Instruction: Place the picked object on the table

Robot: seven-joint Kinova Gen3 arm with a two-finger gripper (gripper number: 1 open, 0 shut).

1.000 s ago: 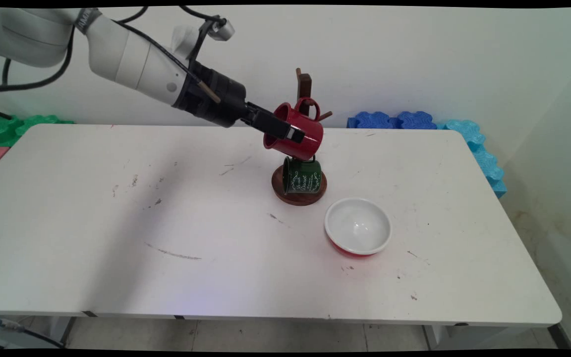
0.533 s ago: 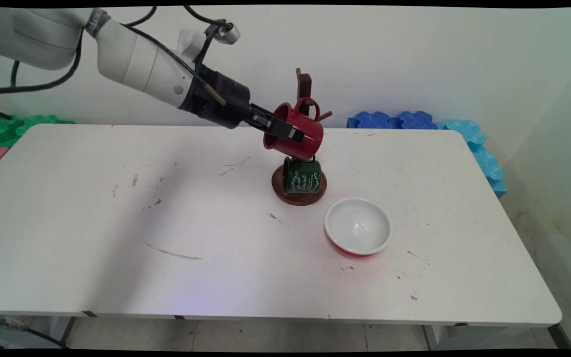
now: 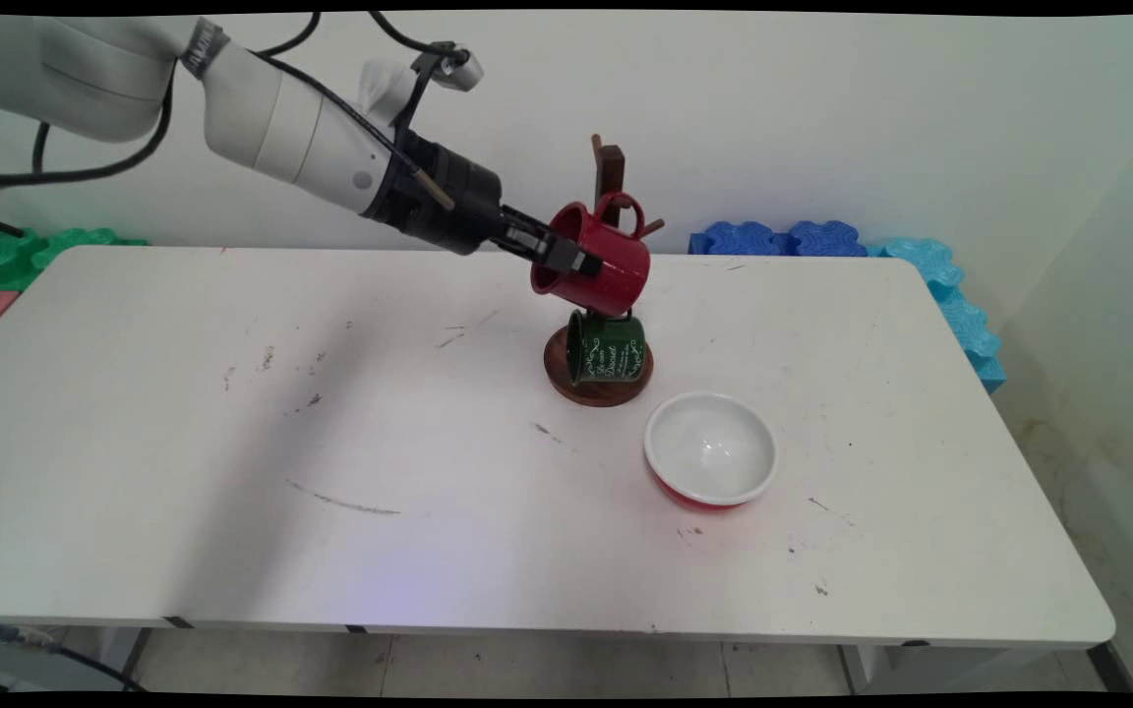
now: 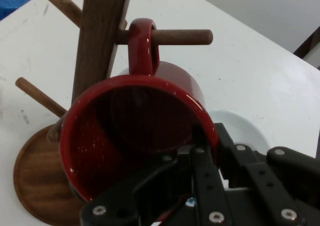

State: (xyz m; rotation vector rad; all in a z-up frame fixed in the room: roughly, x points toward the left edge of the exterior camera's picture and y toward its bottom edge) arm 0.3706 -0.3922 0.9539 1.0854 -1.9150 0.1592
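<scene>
My gripper is shut on the rim of a red mug, which it holds tilted on its side against a wooden mug tree. In the hand view the red mug opens toward the camera. Its handle is looped over a horizontal peg of the tree's post. One finger of the gripper is inside the rim and the other is outside. A green mug hangs low on the tree, just above its round base.
A white bowl with a red outside sits on the white table, just right of and nearer than the tree's base. Blue, cyan and green foam blocks lie along the table's far edge and sides.
The arm has pushed the red mug slightly right toward the tree. The tree and the green mug have shifted a little to the right with it.
</scene>
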